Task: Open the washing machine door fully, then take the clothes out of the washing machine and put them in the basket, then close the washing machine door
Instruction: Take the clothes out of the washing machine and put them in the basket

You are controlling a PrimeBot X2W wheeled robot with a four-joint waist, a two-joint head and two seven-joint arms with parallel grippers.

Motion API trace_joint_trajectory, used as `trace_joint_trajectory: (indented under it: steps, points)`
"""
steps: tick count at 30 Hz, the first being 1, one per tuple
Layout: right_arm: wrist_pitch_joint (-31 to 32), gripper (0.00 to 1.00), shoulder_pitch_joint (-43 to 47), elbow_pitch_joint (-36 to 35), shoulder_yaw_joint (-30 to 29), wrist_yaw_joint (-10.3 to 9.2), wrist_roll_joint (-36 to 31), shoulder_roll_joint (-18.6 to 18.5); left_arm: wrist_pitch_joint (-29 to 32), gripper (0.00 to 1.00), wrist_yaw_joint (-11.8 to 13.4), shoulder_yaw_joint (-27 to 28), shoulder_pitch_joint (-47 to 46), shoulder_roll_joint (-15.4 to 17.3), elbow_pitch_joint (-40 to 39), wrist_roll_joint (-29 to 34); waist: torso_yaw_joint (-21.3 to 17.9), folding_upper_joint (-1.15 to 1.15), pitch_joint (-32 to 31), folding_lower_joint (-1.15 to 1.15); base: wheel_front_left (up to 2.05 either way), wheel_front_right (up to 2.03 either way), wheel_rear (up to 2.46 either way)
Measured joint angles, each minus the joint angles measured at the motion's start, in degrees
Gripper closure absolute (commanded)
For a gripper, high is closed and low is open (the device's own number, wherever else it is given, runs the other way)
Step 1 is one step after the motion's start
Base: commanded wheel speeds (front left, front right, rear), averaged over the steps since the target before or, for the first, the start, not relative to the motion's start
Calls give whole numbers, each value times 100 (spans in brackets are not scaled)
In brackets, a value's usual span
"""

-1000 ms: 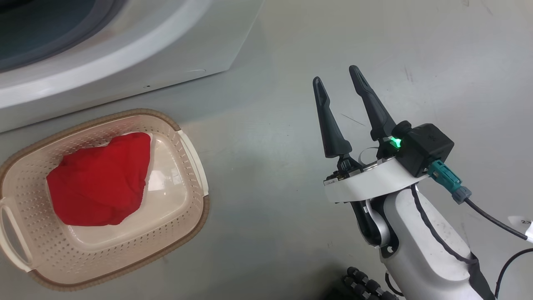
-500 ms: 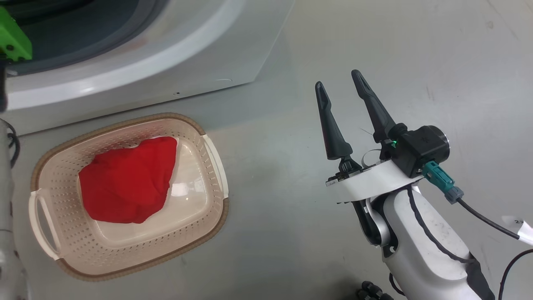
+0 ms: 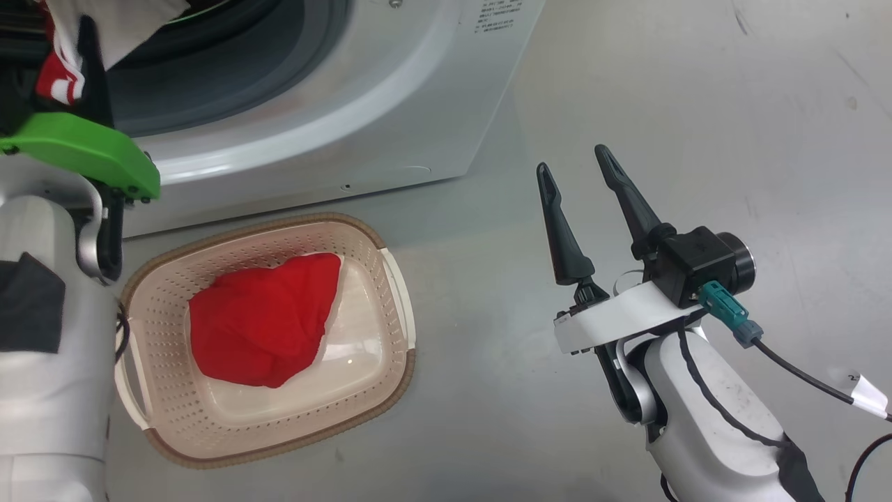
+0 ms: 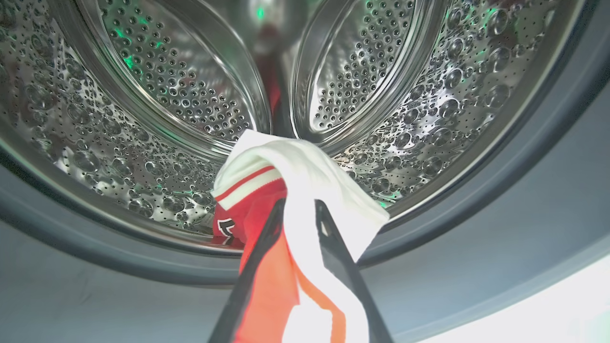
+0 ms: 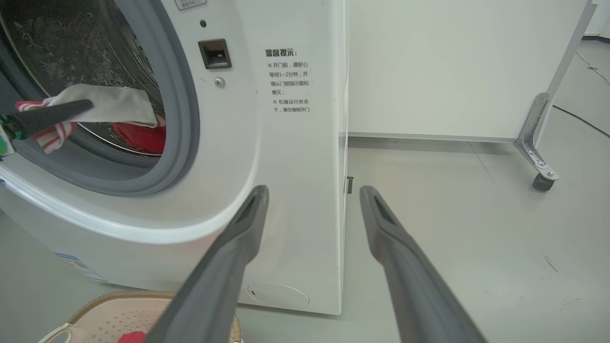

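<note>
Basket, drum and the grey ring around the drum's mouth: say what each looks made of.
The basket: moulded plastic, cream, slightly glossy, judging by its even punched holes; the brown rim only imitates weave. The drum: likely stainless steel, mirror-bright, embossed and perforated. The grey ring: probably rubber, matt and smoothly curved.

The right gripper [image 5: 313, 191] hangs with its fingers spread wide before the white front of the washing machine [image 5: 295, 152]. Up and to its left, at the drum mouth, the left gripper [image 5: 86, 105] grips white-and-striped clothes [image 5: 119, 107]. The basket [image 5: 109, 317] sits just below-left.
</note>
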Motion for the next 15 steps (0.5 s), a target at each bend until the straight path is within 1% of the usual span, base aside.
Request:
trace_joint_trajectory:
  steps: [4, 8, 15]
  points:
    - [0, 0, 120, 102, -87, 0, -15, -1, -342, 100, -2, -52, 283, -153, -151, 0, 112, 0, -202, 0, 0, 0, 0]
    - [0, 0, 243, 183, -177, 0, -82, -2, -417, 100, -21, -116, 493, -308, -361, -1, 241, 0, -411, 0, 0, 0, 0]
    - [0, 0, 430, 285, -244, 4, -93, -1, -470, 100, -51, -186, 834, -342, -879, 56, 449, 0, -803, 0, 0, 0, 0]
